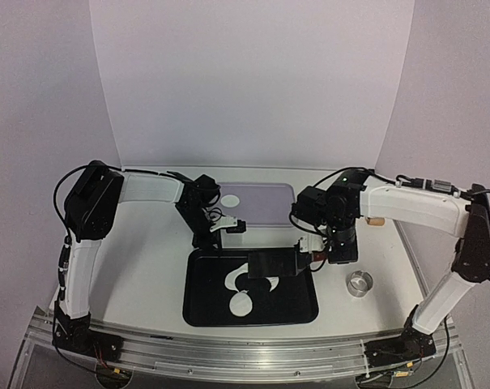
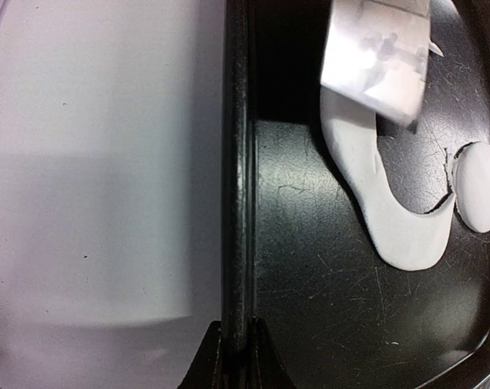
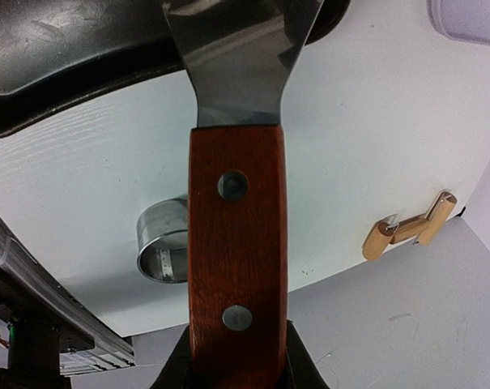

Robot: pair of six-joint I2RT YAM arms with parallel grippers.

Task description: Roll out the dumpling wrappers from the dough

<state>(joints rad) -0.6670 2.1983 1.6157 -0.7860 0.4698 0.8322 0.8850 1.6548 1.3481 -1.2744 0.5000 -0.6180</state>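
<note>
While, on the white bench (image 1: pixel 147 259), the left jaws are clamping the rim of the black tray (image 2: pixel 236 203) and the right jaws are gripping a wooden-handled scraper (image 3: pixel 238 243), leftover dough (image 2: pixel 390 235) is lying in the tray, one cut wrapper (image 2: pixel 481 188) just beside its tip; lifting it out is seemingly pending.

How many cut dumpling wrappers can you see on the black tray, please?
1: a round wrapper near the front edge of the black tray, beside the crescent of leftover dough. The spatula may hide another.
</note>
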